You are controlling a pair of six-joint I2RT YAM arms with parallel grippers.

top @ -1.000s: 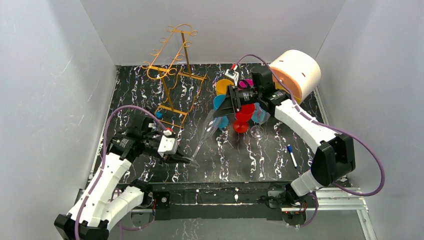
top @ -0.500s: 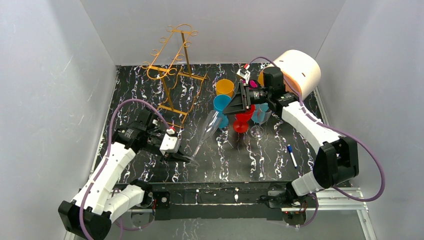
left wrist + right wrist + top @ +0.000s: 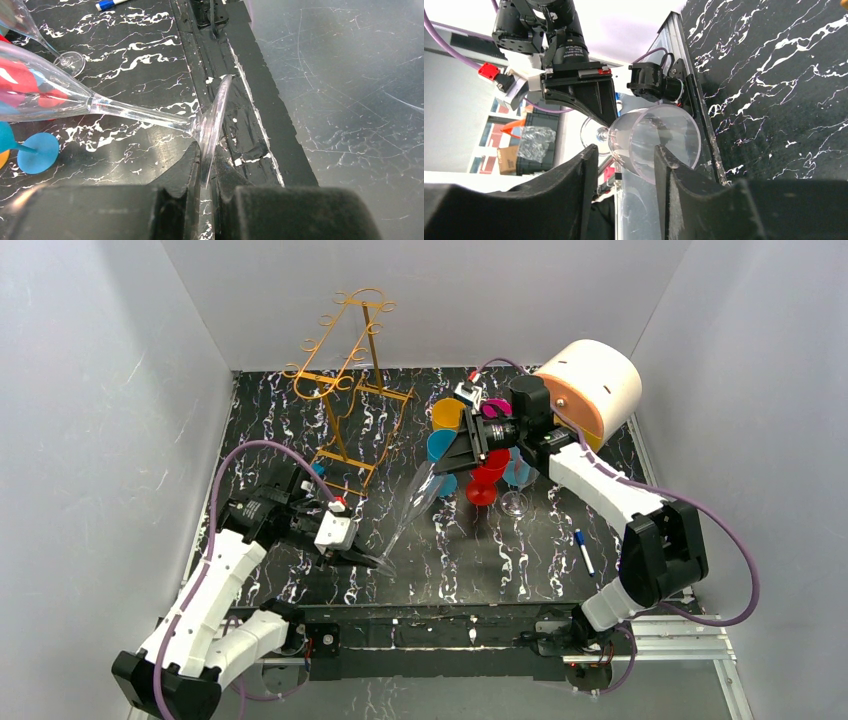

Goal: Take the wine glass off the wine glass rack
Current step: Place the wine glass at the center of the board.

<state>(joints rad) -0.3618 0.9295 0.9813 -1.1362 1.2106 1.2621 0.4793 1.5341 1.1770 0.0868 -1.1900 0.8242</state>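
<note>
The golden wire wine glass rack point(image 3: 345, 390) stands at the back left with nothing hanging on it. A clear, slender wine glass point(image 3: 410, 505) is held off the rack, tilted, with its foot low near the table front and its mouth up to the right. My left gripper point(image 3: 355, 558) is shut on the foot; in the left wrist view the disc's edge sits pinched between the left gripper point(image 3: 207, 155) jaws, and the stem point(image 3: 135, 112) runs off left. My right gripper point(image 3: 447, 462) is at the mouth. There the right gripper point(image 3: 624, 150) is open, straddling the rim of the wine glass point(image 3: 644, 135).
Coloured plastic glasses cluster behind the right gripper: orange point(image 3: 448, 412), blue point(image 3: 440, 445), red point(image 3: 488, 475), plus a clear stemmed one point(image 3: 517, 502). A big white and orange cylinder point(image 3: 592, 385) sits at the back right. A blue pen point(image 3: 584, 551) lies front right.
The right gripper swung away to the right, then came back to the glass's mouth, its jaws a little narrower. The left gripper has kept its hold on the foot.
</note>
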